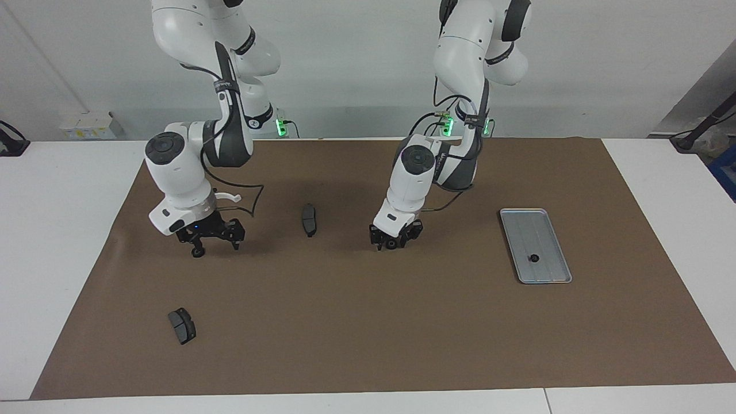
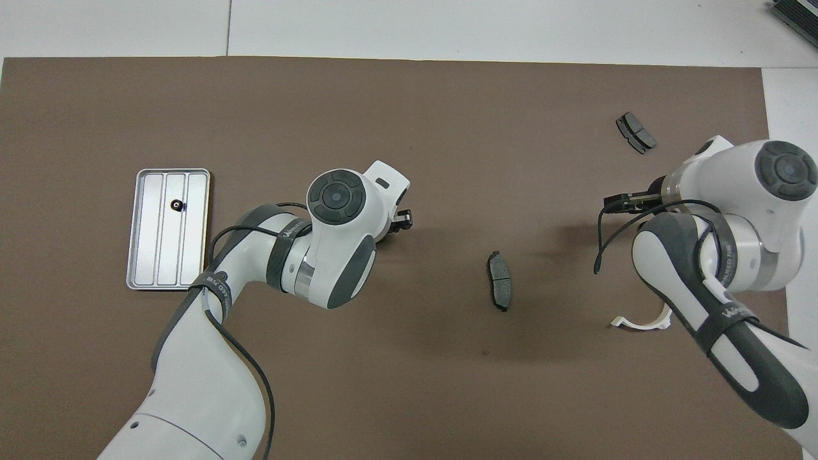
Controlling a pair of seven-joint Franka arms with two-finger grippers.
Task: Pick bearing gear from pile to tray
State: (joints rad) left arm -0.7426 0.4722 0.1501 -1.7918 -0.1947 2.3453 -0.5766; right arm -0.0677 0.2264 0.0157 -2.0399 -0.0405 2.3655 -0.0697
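Observation:
My left gripper point(image 1: 393, 242) is closing on a small black bearing gear point(image 1: 391, 245) on the brown mat near the table's middle. Only a dark bit of this gripper shows under the wrist in the overhead view point(image 2: 401, 220). The silver tray point(image 1: 549, 270) lies toward the left arm's end and holds one gear point(image 1: 533, 258); it also shows in the overhead view point(image 2: 155, 255). My right gripper point(image 1: 214, 246) is open and low over the mat, with another black gear point(image 1: 198, 252) at one fingertip. The overhead view hides it under the wrist.
A dark brake pad point(image 1: 309, 219) lies between the two grippers. A second pad point(image 1: 181, 325) lies farther from the robots, toward the right arm's end. A white half-ring point(image 2: 642, 322) lies beside the right arm, nearer to the robots.

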